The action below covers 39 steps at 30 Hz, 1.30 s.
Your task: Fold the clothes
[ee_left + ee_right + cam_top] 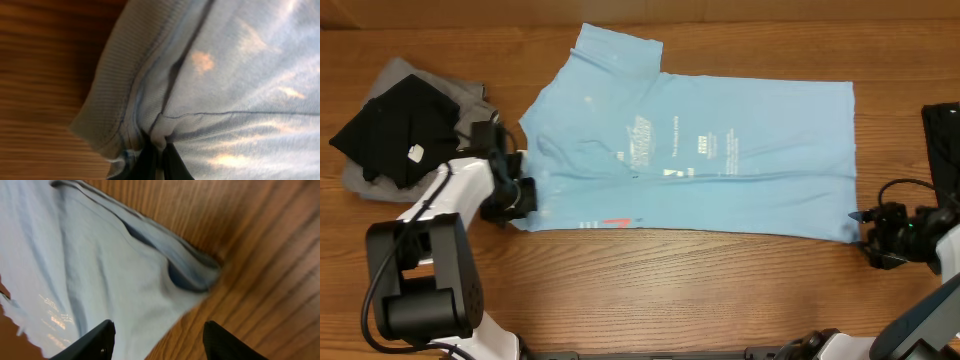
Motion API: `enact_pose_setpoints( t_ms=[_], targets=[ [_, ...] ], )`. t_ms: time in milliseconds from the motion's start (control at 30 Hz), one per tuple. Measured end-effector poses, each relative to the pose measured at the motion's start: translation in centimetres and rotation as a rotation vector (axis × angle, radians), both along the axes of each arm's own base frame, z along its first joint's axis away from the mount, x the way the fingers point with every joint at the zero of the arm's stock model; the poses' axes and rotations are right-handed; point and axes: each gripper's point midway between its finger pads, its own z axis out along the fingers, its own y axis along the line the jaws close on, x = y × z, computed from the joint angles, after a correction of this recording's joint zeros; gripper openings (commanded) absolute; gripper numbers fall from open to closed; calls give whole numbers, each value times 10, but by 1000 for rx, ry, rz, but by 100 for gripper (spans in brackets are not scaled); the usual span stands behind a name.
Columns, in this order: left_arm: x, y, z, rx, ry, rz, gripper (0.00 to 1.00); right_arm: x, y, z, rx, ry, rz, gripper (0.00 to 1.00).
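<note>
Overhead: a pale blue shirt point(720, 150) lies flat across the middle of the wooden table point(720, 290), neck end to the left and hem to the right. One sleeve point(620, 45) sticks out toward the far edge. White print runs along its middle, and a small red mark sits near the near-left edge. The left gripper point(515, 192) is at the shirt's left edge, touching the cloth. The right gripper point(868, 232) is at the near-right corner. A pile point(400, 130) of black and grey clothes sits at the far left, apart from the shirt, and a black cloth point(942, 130) shows at the right border.

Left wrist: the two fingers point(146, 162) are pressed together with a pinch of blue cloth between them, just inside the ribbed neckband point(115, 75), which curves up past them. The fabric is creased and puckered at the pinch — bare wood lies to the left.

Right wrist: the fingers point(92, 342) stand wide apart, gripping nothing. The shirt's corner lies in layers ahead of them — the hem point(190, 275) gapes slightly where it ends on the wood.
</note>
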Motion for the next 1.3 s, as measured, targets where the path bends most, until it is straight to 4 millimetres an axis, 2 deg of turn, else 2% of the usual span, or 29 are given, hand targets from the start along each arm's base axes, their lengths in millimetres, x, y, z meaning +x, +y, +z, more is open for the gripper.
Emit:
enact_pose_setpoints(
  t_ms=[100,233,400,533,600,667,733,900,1000,1033,1067,1100,1133,1200,1300],
  targets=[
    [-1,14,0,0,-2,46,4,2,13,-8,-35,20,73,69],
    [-1,20,0,1,-3,63,4,-1,25,-20,-56,57,126,70],
    [-2,20,0,1,-3,63,4,-6,22,-29,-76,102,129,62],
    [-2,20,0,1,-2,63,4,-8,19,-37,-90,124,127,41],
    [-2,20,0,1,-2,63,4,-9,18,-41,-102,121,130,19],
    [-2,20,0,1,-2,63,4,-10,17,-44,-109,127,120,7],
    [-2,20,0,1,-1,63,5,-10,16,-45,-118,129,119,4],
    [-4,20,0,2,10,64,4,-18,12,-35,-117,201,112,4],
    [-8,20,1,7,26,65,4,-13,2,-20,-143,220,94,6],
    [-9,21,1,8,31,64,4,-12,0,-18,-147,223,89,12],
    [-10,20,1,8,36,65,6,-12,-2,-16,-151,229,82,25],
    [-11,21,1,10,41,64,13,-14,-2,-15,-153,243,76,38],
    [-13,21,1,12,47,63,26,-17,-3,-15,-155,256,72,46],
    [-16,23,1,20,61,71,46,-22,-2,-16,-157,281,74,52],
    [-19,25,1,24,72,87,51,-24,-3,-16,-161,289,72,52]
  ],
)
